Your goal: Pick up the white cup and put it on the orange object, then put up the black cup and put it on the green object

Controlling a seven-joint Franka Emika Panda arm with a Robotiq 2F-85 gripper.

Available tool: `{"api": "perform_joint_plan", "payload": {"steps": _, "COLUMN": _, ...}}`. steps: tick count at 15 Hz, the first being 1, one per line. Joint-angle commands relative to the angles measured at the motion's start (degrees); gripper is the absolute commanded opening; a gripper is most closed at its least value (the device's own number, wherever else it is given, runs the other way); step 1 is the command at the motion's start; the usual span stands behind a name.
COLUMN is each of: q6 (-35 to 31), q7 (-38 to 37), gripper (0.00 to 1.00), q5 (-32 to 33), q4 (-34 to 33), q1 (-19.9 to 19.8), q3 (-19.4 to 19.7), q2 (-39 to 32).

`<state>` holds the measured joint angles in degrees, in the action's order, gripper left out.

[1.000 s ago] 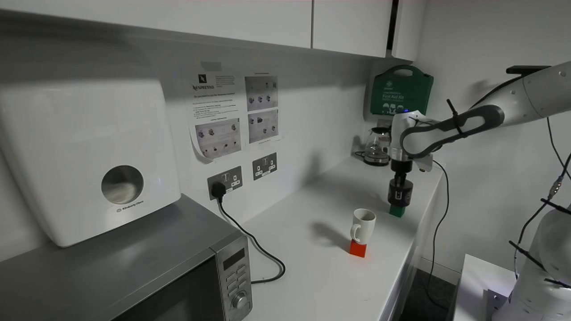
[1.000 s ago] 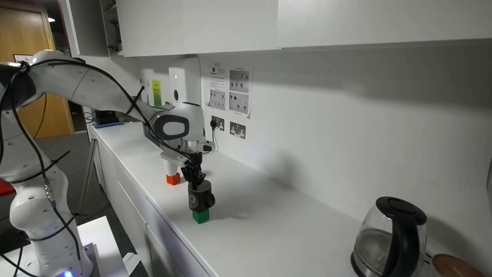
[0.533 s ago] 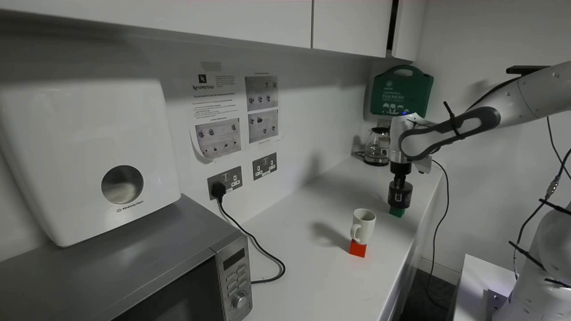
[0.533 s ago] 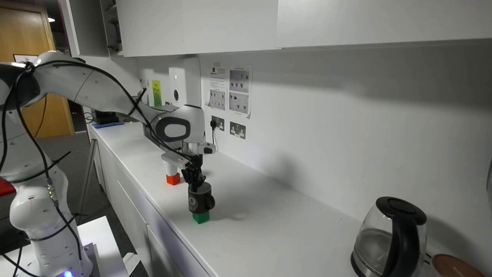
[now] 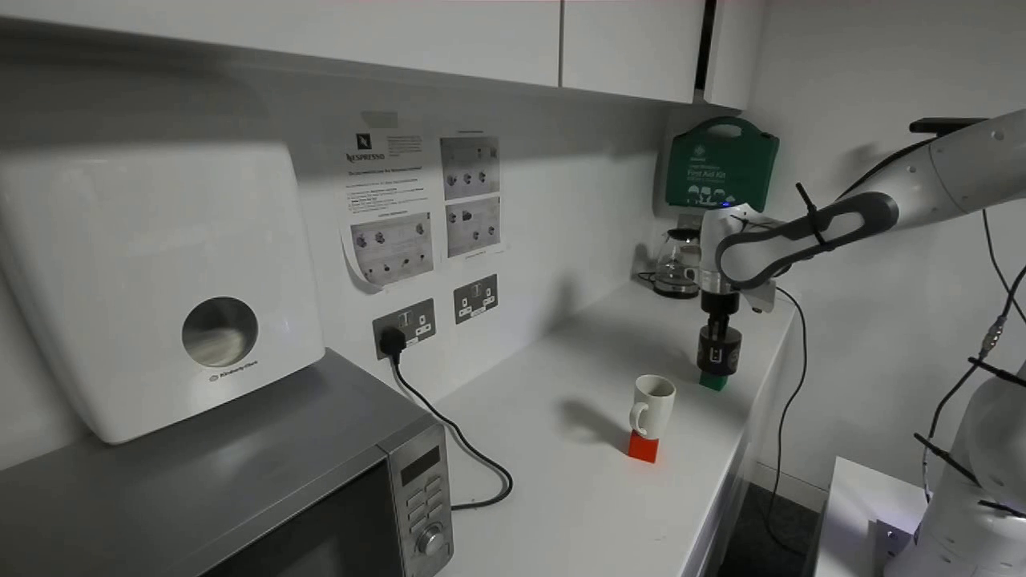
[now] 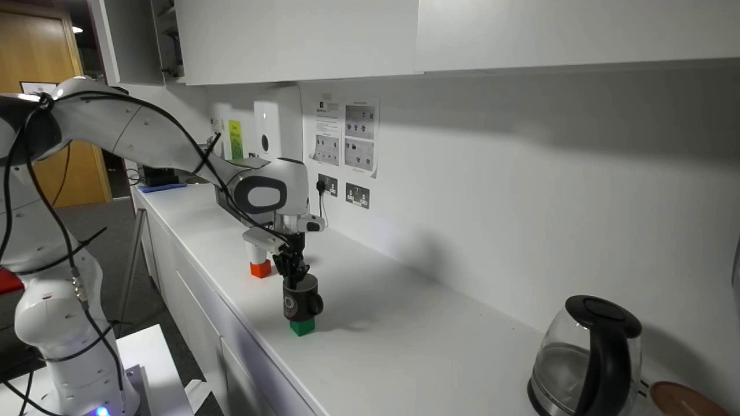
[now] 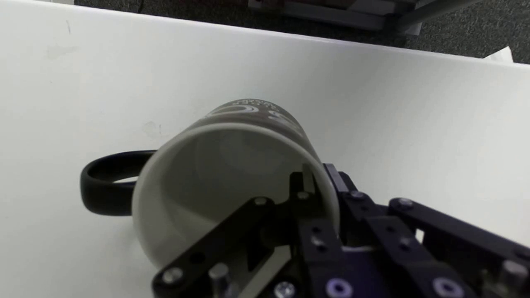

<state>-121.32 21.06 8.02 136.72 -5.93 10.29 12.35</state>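
The black cup [image 5: 716, 355] is upright on top of the green block [image 5: 712, 381]; it appears to touch it. Both also show in an exterior view, the black cup [image 6: 302, 297] over the green block [image 6: 302, 326]. In the wrist view my gripper [image 7: 318, 167] is shut on the rim of the black cup [image 7: 232, 178], one finger inside and one outside, with the handle on the opposite side. The white cup [image 5: 653, 406] stands upright on the orange block [image 5: 643, 447]; in an exterior view the arm partly hides the white cup [image 6: 256, 252]. The green block is hidden in the wrist view.
A microwave [image 5: 321, 473] and a white dispenser [image 5: 160, 280] stand at one end of the counter [image 6: 404, 358]. A glass kettle [image 6: 589, 358] stands at the other end. A wall runs along the back, with cupboards [image 6: 300, 40] above. The counter's front edge is close to the green block.
My gripper and the black cup have come down slightly onto the green block, mostly in the first half second. The white cup and the orange block have not moved.
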Motion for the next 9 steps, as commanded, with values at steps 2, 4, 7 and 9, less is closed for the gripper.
{"api": "perform_joint_plan", "payload": {"steps": 2, "q6": -0.57, "q7": -0.38, "gripper": 0.02, "q5": 0.23, "q4": -0.80, "q1": -0.42, "q3": -0.20, "q2": -0.53}}
{"api": "perform_joint_plan", "payload": {"steps": 4, "q6": -0.65, "q7": -0.23, "gripper": 0.02, "q5": 0.04, "q4": -0.86, "q1": -0.39, "q3": -0.17, "q2": -0.90}}
{"api": "perform_joint_plan", "payload": {"steps": 7, "q6": -0.98, "q7": -0.21, "gripper": 0.02, "q5": -0.06, "q4": -0.94, "q1": -0.38, "q3": -0.21, "q2": -1.20}}
{"api": "perform_joint_plan", "payload": {"steps": 9, "q6": -1.07, "q7": -0.24, "gripper": 0.02, "q5": -0.10, "q4": -0.85, "q1": -0.35, "q3": -0.24, "q2": -1.15}}
